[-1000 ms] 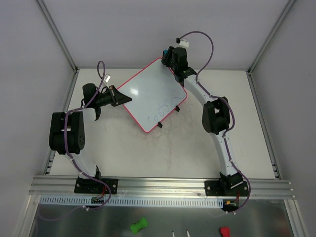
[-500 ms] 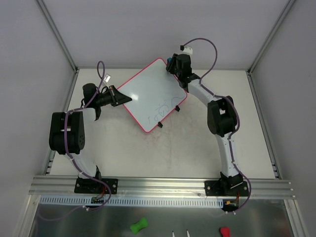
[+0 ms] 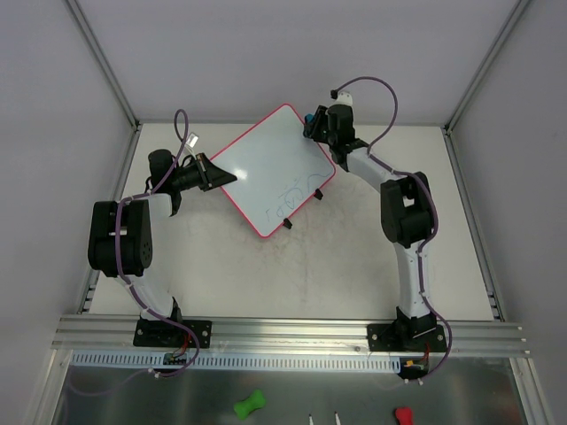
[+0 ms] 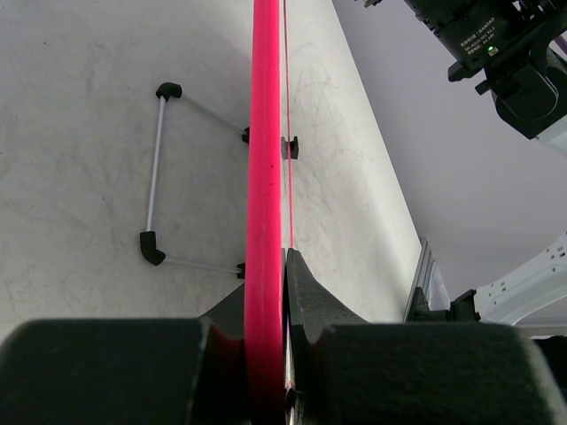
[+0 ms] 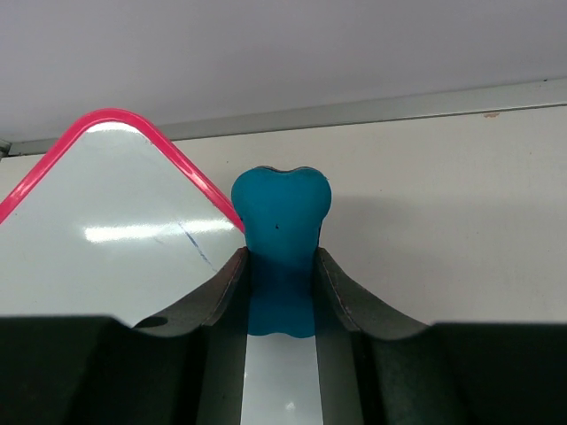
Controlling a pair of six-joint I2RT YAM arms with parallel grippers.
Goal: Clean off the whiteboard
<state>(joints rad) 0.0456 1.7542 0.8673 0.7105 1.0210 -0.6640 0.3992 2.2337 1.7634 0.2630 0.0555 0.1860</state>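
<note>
The whiteboard (image 3: 266, 164) sits toward 12 o'clock on the table (image 3: 310, 274), turned so its corners point like a diamond. Seen edge-on from the left wrist, its pink frame (image 4: 264, 177) is thin, with a wire stand (image 4: 158, 168) reaching out from one face, so the board seems propped up, not flat.

It is probably light and stiff, with a glossy face that would slip under a finger and smear. The frame is the sensible place to take hold, well away from the writing. Because it is light and on a stand, a wiping push would likely shove or tip it unless the rim is held firmly.

Faint blue scribbles (image 3: 292, 197) lie toward 4 o'clock from the board's middle, near the edge carrying two black clips (image 3: 319, 195). They are not yet wiped.

The left end effector (image 3: 211, 173) has the board's 9 o'clock corner, and its fingers are pressed onto the frame from both faces.

The right end effector (image 3: 314, 119) is at the board's 1 o'clock edge, pinching a blue eraser (image 5: 281, 217) by its lower half. The eraser's rounded head sits just beside the frame. Whether it touches the frame cannot be told.

The eraser looks soft, so it should give a little when pressed on the face.
</note>
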